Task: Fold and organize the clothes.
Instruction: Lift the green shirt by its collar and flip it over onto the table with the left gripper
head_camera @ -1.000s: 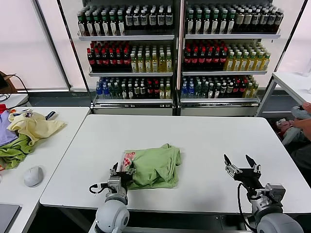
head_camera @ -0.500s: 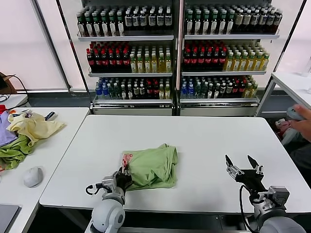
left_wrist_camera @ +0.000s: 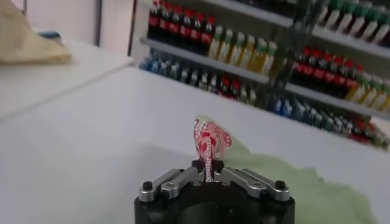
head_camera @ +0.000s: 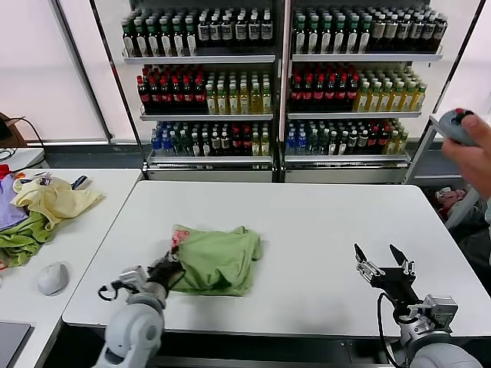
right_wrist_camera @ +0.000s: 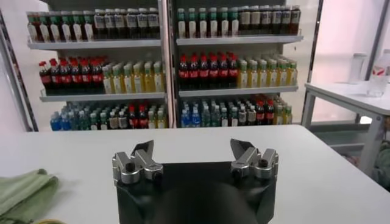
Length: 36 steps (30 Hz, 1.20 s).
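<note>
White table (head_camera: pixel 322 222) fronts bottle shelves (head_camera: pixel 280 84). Left gripper (head_camera: pixel 165 270) pinches the printed corner of the sage-green T-shirt (head_camera: pixel 219 261), crumpled at the table's near-left part. Right gripper (head_camera: pixel 381 264) hovers spread wide, well apart, grasping nothing.

Sage-green T-shirt (head_camera: pixel 217 261) with red-and-white print.
</note>
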Each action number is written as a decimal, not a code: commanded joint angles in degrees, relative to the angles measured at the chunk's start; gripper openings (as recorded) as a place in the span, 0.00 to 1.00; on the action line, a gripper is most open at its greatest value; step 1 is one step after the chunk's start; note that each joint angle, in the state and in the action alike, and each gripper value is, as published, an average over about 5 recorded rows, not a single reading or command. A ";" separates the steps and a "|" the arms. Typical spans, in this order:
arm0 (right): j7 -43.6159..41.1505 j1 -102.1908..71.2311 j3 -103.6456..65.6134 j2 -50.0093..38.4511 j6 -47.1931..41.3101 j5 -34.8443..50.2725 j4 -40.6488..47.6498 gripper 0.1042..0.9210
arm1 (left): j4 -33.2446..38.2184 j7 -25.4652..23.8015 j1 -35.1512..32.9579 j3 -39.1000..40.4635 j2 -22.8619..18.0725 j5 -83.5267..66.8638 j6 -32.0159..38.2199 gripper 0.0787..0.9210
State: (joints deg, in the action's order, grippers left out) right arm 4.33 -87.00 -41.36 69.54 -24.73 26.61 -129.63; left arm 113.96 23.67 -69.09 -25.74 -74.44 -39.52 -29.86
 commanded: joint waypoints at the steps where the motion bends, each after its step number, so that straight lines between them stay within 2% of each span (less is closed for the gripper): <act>1: -0.06 1.22 1.01 0.03 0.10 0.10 0.37 0.88 | 8.56 -1.16 0.94 -21.46 13.82 -12.57 -1.08 0.05; 3: -0.10 1.67 1.33 -0.02 0.16 0.15 0.62 0.88 | 10.00 -1.39 1.66 -23.30 15.67 -14.01 -1.94 0.05; 6: -0.16 2.11 1.55 -0.13 0.28 0.29 0.91 0.88 | 13.39 -1.13 2.76 -22.22 16.06 -15.87 -2.97 0.05; 11: -0.31 2.28 1.60 -0.28 0.62 0.49 1.19 0.88 | 16.13 -1.83 3.25 -9.57 10.49 -9.45 -2.79 0.05; 14: -0.36 2.37 1.70 -0.22 0.80 0.57 1.35 0.88 | 11.63 -4.01 3.75 1.03 5.86 0.09 -1.53 0.05; 17: -0.38 2.52 2.02 0.02 0.96 0.42 1.46 0.88 | 3.06 -6.30 5.12 11.04 1.51 12.24 0.06 0.05; 21: -0.41 2.56 1.98 0.21 1.09 0.39 1.35 0.88 | -6.54 -7.44 7.41 20.35 -3.50 22.74 1.03 0.05; 29: -0.51 2.58 0.55 -0.36 1.23 1.82 1.30 0.88 | -12.30 -6.18 12.74 29.23 -13.16 26.97 -1.37 0.05; 36: -0.54 3.48 0.24 -0.81 1.15 2.66 1.97 0.88 | -17.50 -3.89 16.69 31.01 -17.42 26.72 -2.98 0.05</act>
State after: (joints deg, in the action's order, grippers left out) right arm 3.81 -84.36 -40.68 69.05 -23.53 28.45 -128.25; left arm 106.27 18.86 -58.12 -5.42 -82.20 -20.50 -31.50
